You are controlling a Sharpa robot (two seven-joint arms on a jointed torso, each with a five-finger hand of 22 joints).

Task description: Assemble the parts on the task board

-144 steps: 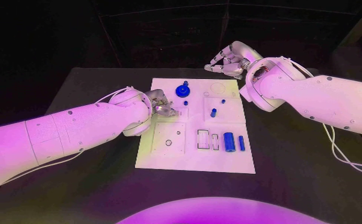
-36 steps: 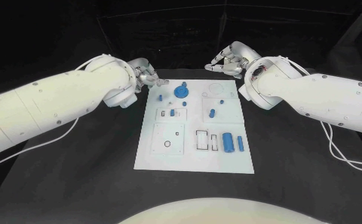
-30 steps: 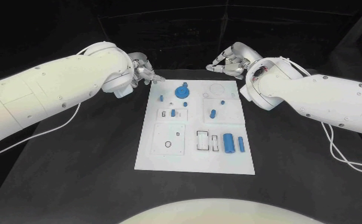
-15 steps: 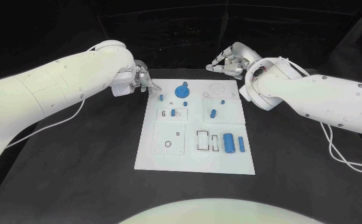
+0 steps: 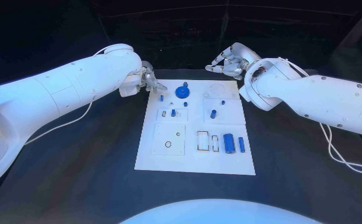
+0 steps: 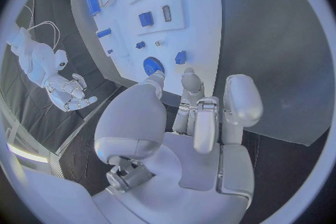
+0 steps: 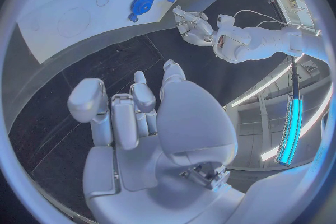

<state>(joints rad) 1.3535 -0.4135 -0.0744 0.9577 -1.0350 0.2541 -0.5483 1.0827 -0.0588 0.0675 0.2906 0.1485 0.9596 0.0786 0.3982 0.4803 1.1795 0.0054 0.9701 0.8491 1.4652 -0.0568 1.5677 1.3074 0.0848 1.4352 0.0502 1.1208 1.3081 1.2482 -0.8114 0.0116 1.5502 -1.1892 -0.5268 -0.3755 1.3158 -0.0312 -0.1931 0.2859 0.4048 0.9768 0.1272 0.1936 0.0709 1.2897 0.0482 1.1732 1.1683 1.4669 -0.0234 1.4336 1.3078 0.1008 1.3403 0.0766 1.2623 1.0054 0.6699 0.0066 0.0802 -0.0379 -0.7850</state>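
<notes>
Head view: the left hand hangs in the upper left part of the frame, just beside the far left corner of the board. Its fingers are apart and I see nothing between them, so it holds nothing. In the left wrist view this hand has its fingertips close above the board edge, near a small peg and the gear. I judge it is placed here to reach one of these parts next.

The right hand stays in the upper middle of the frame, beyond the far right corner of the board, well apart from every part. Its fingers are loosely curled and it holds nothing; probably it waits out of the way.

On the board, the gear stands at the top centre and a peg to its left. Two long blue pieces lie at the lower right, not yet assembled.
</notes>
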